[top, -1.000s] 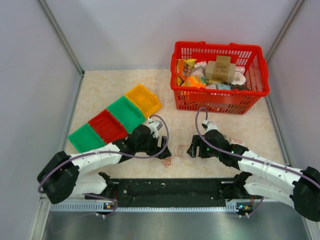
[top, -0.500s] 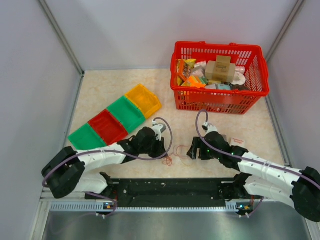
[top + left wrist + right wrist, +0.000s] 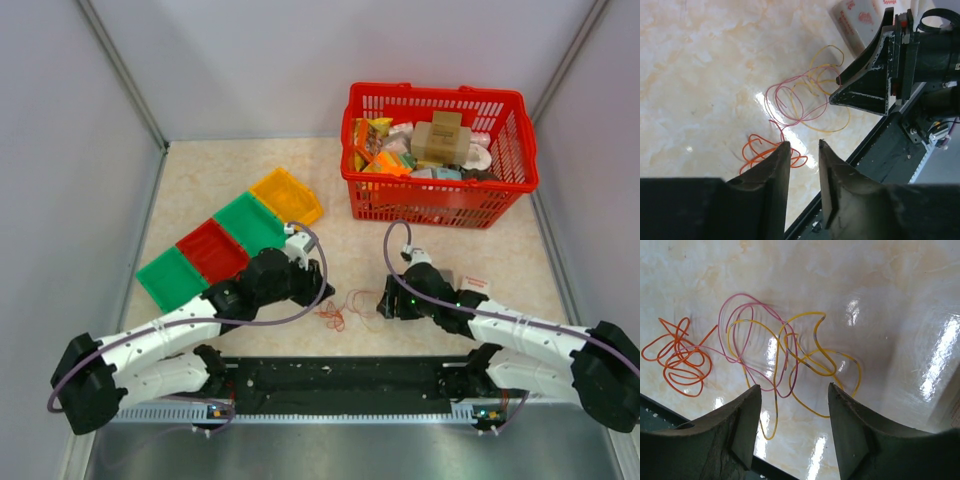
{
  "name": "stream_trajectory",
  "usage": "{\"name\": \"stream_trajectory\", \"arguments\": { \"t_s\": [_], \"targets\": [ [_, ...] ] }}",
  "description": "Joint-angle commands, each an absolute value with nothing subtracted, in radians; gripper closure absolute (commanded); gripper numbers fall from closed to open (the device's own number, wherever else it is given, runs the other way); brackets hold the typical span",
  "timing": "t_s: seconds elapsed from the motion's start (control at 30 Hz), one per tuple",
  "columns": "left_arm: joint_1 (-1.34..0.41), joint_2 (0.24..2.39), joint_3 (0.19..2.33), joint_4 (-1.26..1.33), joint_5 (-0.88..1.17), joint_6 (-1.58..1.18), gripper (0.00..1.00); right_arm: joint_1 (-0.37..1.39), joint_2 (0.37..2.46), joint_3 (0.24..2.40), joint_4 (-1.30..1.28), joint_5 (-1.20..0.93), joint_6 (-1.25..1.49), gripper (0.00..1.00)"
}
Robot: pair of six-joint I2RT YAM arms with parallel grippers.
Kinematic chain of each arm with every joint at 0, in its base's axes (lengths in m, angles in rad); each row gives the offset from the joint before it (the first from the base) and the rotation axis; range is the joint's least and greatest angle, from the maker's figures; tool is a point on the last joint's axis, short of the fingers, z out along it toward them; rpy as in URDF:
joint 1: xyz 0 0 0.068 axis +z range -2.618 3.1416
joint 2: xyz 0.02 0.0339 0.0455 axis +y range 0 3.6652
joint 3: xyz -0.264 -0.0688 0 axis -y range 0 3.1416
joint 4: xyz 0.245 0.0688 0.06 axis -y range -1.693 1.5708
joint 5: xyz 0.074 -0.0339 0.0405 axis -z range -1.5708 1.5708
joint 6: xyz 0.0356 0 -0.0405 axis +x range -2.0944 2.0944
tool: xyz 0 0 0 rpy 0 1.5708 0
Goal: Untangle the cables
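Observation:
The cables (image 3: 342,310) lie loose on the table between my two grippers. In the right wrist view an orange loop bundle (image 3: 680,360) sits left, joined to pink loops (image 3: 755,335) and yellow loops (image 3: 825,360). My right gripper (image 3: 793,387) is open and empty, just above the near edge of the yellow and pink loops. My left gripper (image 3: 803,144) is open with a narrow gap and empty, its tips well above the orange bundle (image 3: 765,152). In the top view the left gripper (image 3: 312,285) is left of the tangle and the right gripper (image 3: 385,300) is right of it.
Green, red, green and yellow bins (image 3: 230,245) stand in a row at the left. A red basket (image 3: 440,200) full of goods stands at the back right. A flat sponge packet (image 3: 474,285) lies by the right arm. The black base rail (image 3: 340,375) runs along the near edge.
My left gripper has drawn back up, away from the tangle. The cables now lie more spread out towards the right gripper.

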State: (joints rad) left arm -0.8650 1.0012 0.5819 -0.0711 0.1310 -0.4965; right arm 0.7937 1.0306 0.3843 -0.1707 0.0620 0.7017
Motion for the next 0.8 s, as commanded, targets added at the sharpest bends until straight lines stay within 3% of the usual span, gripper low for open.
{"name": "stream_trajectory", "arguments": {
  "t_s": [0.0,0.13,0.37,0.57,0.63,0.77],
  "targets": [
    [-0.868,1.028,0.609,-0.080,0.135,-0.471,0.53,0.795,0.999,0.414,-0.130,0.109,0.692,0.45],
    [-0.873,1.121,0.595,-0.055,0.186,-0.492,0.43,0.795,0.934,0.396,-0.140,0.130,0.703,0.45],
    [-0.914,1.242,0.574,-0.008,0.155,-0.489,0.49,0.793,0.842,0.351,-0.150,0.118,0.719,0.46],
    [-0.960,1.362,0.595,0.035,0.115,-0.476,0.45,0.795,0.877,0.345,-0.107,0.066,0.724,0.46],
    [-0.971,1.391,0.603,0.034,0.107,-0.476,0.50,0.796,0.896,0.344,-0.092,0.055,0.724,0.46],
    [-0.976,1.376,0.601,0.020,0.083,-0.479,0.73,0.795,0.928,0.337,-0.055,0.032,0.738,0.46]
  ]
}}
